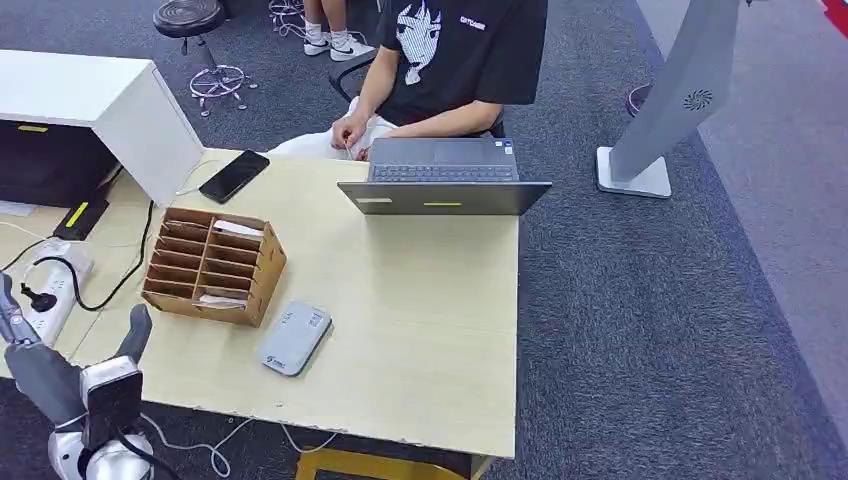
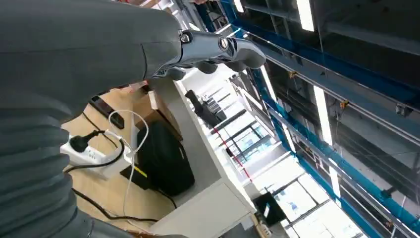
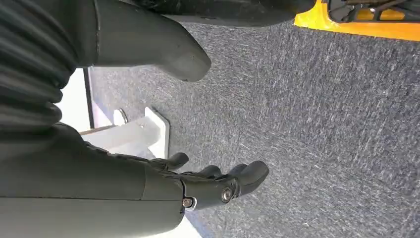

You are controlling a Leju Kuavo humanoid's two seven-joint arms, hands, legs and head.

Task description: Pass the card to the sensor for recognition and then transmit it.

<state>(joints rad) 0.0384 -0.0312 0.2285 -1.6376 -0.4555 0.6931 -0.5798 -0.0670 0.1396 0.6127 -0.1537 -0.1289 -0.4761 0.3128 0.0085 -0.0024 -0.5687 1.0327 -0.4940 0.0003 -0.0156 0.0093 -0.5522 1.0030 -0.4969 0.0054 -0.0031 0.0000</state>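
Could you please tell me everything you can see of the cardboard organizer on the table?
The cardboard organizer is a brown box of what looks like corrugated cardboard, divided into two columns of slots. It lies tilted back on the pale wooden table, openings facing up. Pale cards or papers sit in a few slots. A gray card reader lies just beside it, apart.

Right half of the surface [image 1: 440,330] is bare and open to a hand, left half crowded: wooden organizer [image 1: 212,265] and grey sensor [image 1: 295,338] toward the near-left corner, laptop [image 1: 443,178] and phone [image 1: 234,175] along the far edge, power strip [image 1: 52,290] with cables at the left edge.
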